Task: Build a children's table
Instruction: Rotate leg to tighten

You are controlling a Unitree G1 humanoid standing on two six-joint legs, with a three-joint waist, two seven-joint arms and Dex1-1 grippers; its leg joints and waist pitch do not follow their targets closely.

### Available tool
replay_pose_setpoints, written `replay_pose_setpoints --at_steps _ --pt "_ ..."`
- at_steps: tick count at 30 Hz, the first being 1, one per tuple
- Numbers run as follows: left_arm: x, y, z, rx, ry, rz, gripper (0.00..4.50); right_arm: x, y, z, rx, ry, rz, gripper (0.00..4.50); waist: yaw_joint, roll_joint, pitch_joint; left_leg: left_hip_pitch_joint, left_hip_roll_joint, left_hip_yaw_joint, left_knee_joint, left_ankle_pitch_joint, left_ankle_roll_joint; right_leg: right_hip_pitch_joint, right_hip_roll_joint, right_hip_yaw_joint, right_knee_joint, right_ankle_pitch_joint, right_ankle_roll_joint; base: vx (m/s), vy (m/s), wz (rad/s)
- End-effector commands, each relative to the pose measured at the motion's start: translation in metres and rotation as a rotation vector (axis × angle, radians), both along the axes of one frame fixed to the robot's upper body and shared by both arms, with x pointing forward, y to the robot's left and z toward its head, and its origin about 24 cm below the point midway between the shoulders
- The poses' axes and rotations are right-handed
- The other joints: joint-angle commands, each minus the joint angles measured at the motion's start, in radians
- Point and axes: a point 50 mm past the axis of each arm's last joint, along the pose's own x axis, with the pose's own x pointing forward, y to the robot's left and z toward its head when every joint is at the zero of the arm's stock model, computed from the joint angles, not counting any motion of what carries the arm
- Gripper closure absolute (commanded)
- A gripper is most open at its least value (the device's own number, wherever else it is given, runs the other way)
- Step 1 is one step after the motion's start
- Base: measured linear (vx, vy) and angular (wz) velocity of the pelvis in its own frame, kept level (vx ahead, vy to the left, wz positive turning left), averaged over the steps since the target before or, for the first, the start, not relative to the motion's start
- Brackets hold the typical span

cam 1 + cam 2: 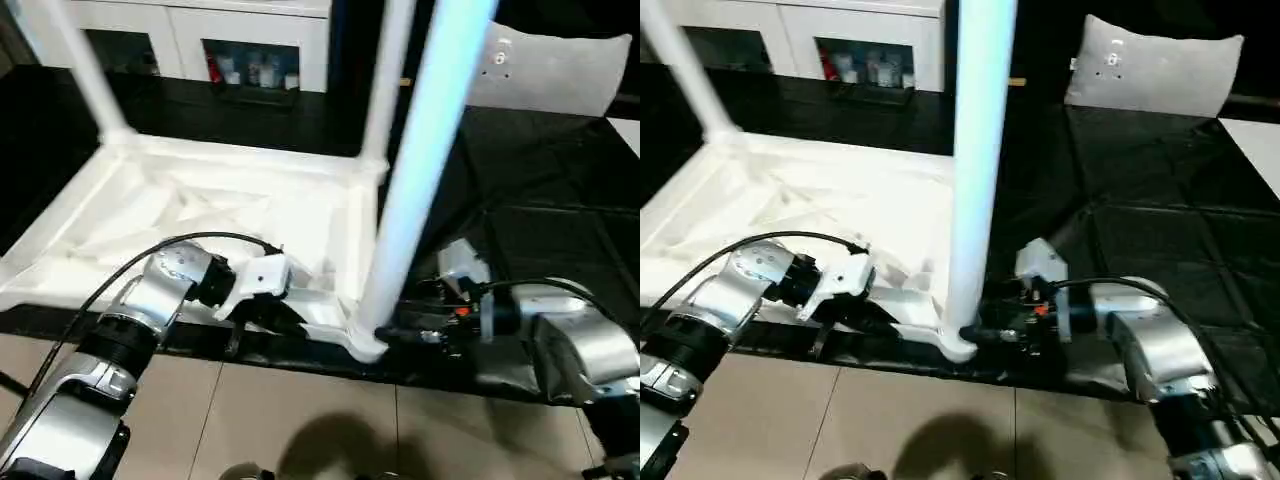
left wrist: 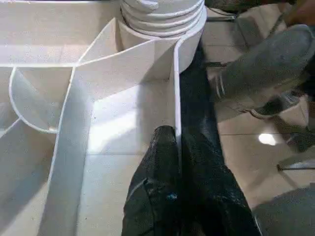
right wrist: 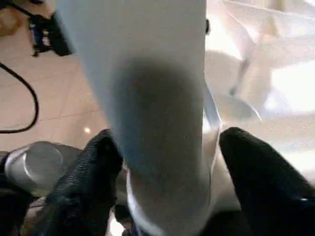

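On black table sheeting [image 1: 540,200], my left hand [image 2: 174,147] pinches the white ribbed plastic tabletop [image 1: 200,215] rim while my right hand [image 3: 162,167], fingers apart around the long white tube leg [image 1: 420,170], probably must twist it tighter.

White tabletop [image 1: 250,215] and white legs [image 1: 420,170] stand on a black-covered table above beige floor tiles [image 1: 300,420].

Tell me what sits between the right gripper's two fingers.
The near leg of the tabletop stands between the right gripper fingers, at its base by the corner socket, seen in the right wrist view.
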Motion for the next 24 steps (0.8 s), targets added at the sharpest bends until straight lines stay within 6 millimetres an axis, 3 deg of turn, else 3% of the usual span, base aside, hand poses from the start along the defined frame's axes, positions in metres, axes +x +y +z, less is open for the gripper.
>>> replay_pose_setpoints --at_steps 1,8,9,12,19,20,21,22,23,24 --pt "-0.001 -0.013 0.009 0.003 -0.032 -0.103 4.5 0.003 0.003 0.001 0.01 0.004 0.035 1.33 -0.005 -0.012 -0.079 0.013 0.105 -0.047 -0.066 -0.057 0.07 0.048 -0.127 0.083 -0.066 -0.152 -0.22 0.0 0.0 0.0" --pt "-0.001 -0.011 0.008 0.011 -0.032 -0.107 4.5 0.001 0.004 0.0 -0.006 0.034 0.1 2.04 -0.001 -0.013 -0.083 0.01 0.104 -0.047 -0.062 -0.039 0.079 0.051 -0.128 0.083 -0.06 -0.12 -0.217 0.0 0.0 0.0" --pt "-0.001 -0.01 0.007 0.014 -0.033 -0.106 4.5 0.001 0.004 -0.001 -0.01 0.046 0.115 2.09 -0.001 -0.019 -0.086 0.009 0.103 -0.046 -0.061 -0.029 0.084 0.053 -0.127 0.082 -0.059 -0.111 -0.215 0.0 0.0 0.0" --pt "0.0 -0.008 0.007 0.016 -0.036 -0.094 4.5 0.0 0.003 -0.001 -0.012 0.056 0.132 2.35 0.0 -0.017 -0.085 0.009 0.103 -0.047 -0.061 -0.033 0.082 0.051 -0.127 0.081 -0.06 -0.131 -0.213 0.0 0.0 0.0" --pt "0.001 -0.005 0.006 -0.003 -0.034 -0.053 4.5 0.0 0.004 -0.001 0.0 0.067 0.135 2.46 0.0 -0.016 -0.088 0.011 0.104 -0.047 -0.06 -0.033 0.075 0.051 -0.126 0.081 -0.057 -0.117 -0.214 0.0 0.0 0.0" --pt "0.001 -0.006 0.006 -0.042 -0.018 -0.016 4.5 -0.001 0.006 0.0 0.027 0.079 0.117 2.46 0.001 -0.01 -0.089 0.01 0.104 -0.047 -0.059 -0.03 0.074 0.053 -0.127 0.081 -0.055 -0.106 -0.22 0.0 0.0 0.0" --pt "0.001 -0.006 0.006 -0.042 -0.018 -0.016 4.5 -0.001 0.006 0.0 0.027 0.079 0.117 2.46 0.001 -0.01 -0.089 0.01 0.104 -0.047 -0.059 -0.03 0.074 0.053 -0.127 0.081 -0.055 -0.106 -0.22 0.0 0.0 0.0" --pt "0.005 -0.008 0.008 -0.104 -0.011 0.107 4.5 -0.003 0.015 0.002 0.105 0.121 0.032 2.46 0.0 -0.018 -0.088 0.011 0.107 -0.047 -0.061 -0.025 0.075 0.055 -0.125 0.082 -0.053 -0.095 -0.224 0.0 0.0 0.0" --pt "0.006 -0.008 0.009 -0.114 -0.011 0.141 4.5 -0.003 0.018 0.002 0.125 0.131 0.006 2.46 0.0 -0.017 -0.089 0.009 0.112 -0.05 -0.061 -0.012 0.074 0.054 -0.128 0.083 -0.049 -0.084 -0.227 0.0 0.0 0.0" --pt "0.007 -0.009 0.009 -0.114 -0.016 0.164 4.5 -0.004 0.02 0.003 0.136 0.128 -0.012 2.46 -0.004 -0.024 -0.087 0.01 0.104 -0.047 -0.06 -0.032 0.072 0.05 -0.127 0.081 -0.058 -0.125 -0.22 0.0 0.0 0.0"
